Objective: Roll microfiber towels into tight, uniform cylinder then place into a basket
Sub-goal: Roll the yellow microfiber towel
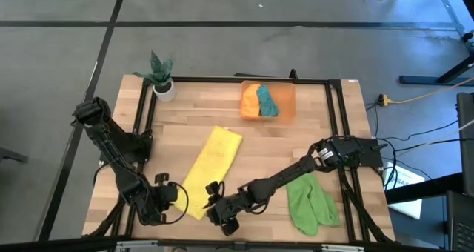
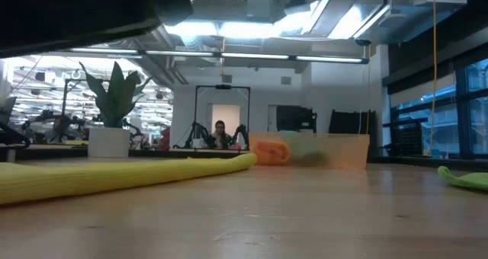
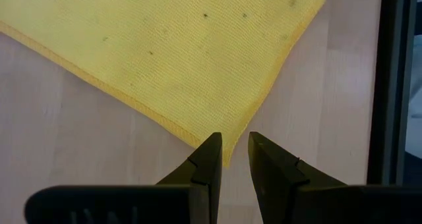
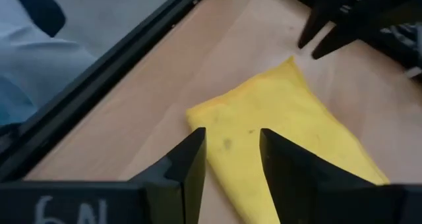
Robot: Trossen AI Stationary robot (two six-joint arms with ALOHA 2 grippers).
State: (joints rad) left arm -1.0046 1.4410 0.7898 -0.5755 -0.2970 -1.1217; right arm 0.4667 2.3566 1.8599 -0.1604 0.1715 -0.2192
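The yellow towel, folded into a long strip, lies flat on the table, slanting from the middle toward the near edge. My left gripper stands open with its fingertips on either side of the strip's near left corner. At the strip's near right corner my right gripper stands open above that end. The basket at the far edge holds a rolled orange towel and a teal one. A light green towel lies crumpled near the right edge.
A white pot with a green plant stands at the table's far left corner. A black frame rail runs along the table's sides. Bare wood lies between the yellow strip and the basket.
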